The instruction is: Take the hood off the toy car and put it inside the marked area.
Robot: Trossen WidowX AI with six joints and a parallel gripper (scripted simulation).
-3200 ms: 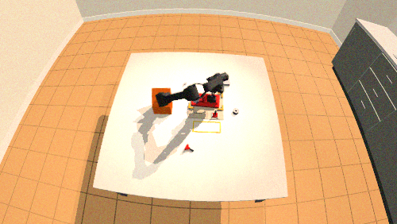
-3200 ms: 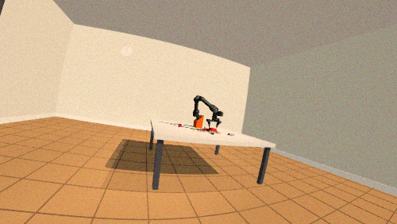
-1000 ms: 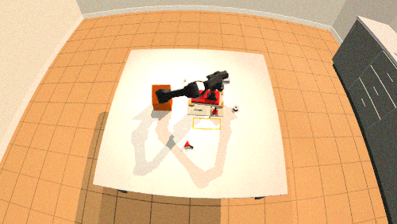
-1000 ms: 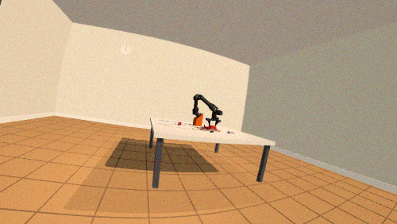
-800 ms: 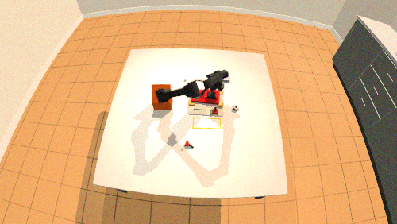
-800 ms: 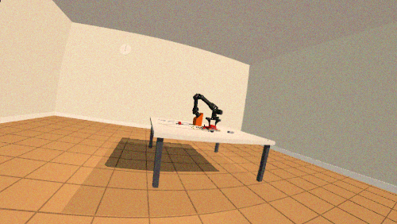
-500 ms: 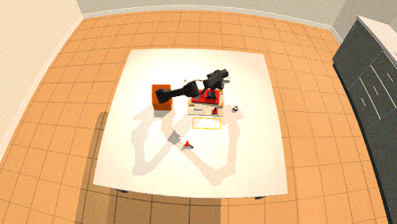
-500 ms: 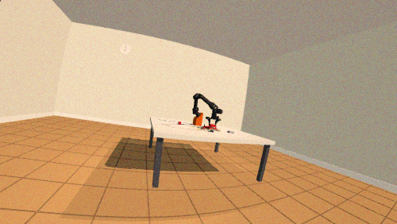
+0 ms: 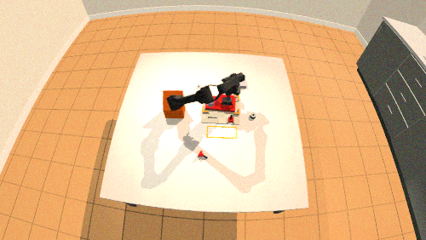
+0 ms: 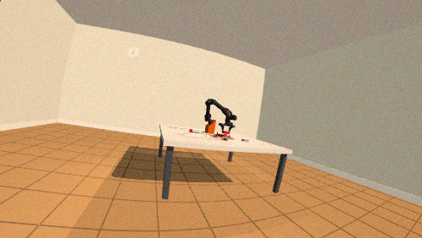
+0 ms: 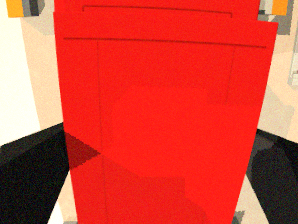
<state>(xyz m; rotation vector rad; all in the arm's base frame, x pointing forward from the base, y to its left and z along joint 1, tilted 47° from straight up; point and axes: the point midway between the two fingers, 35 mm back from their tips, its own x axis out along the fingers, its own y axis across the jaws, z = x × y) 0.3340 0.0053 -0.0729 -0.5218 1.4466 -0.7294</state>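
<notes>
The red hood [image 11: 160, 110] [image 10: 226, 132] is a flat panel that fills the middle of the wrist view. My gripper [image 11: 158, 133] [image 10: 226, 130] is shut on it, with one black finger at each side edge. The toy car [image 9: 214, 107] [image 10: 220, 135] is red and stands on the table below the hood. In the wrist view the hood's far edge stands out over another red surface, so it looks a little raised. How far it is from the car is hard to tell. The marked area [image 9: 207, 132] is a yellow outline on the table, in front of the car in the top view.
A beige base with orange edging [image 9: 213, 118] lies by the car, with a small red part [image 9: 231, 119] on it. A round grey part [image 9: 252, 116] lies to its right. A red and black piece [image 9: 202, 155] lies nearer the front. The orange block [image 9: 174, 113] is at the arm's base.
</notes>
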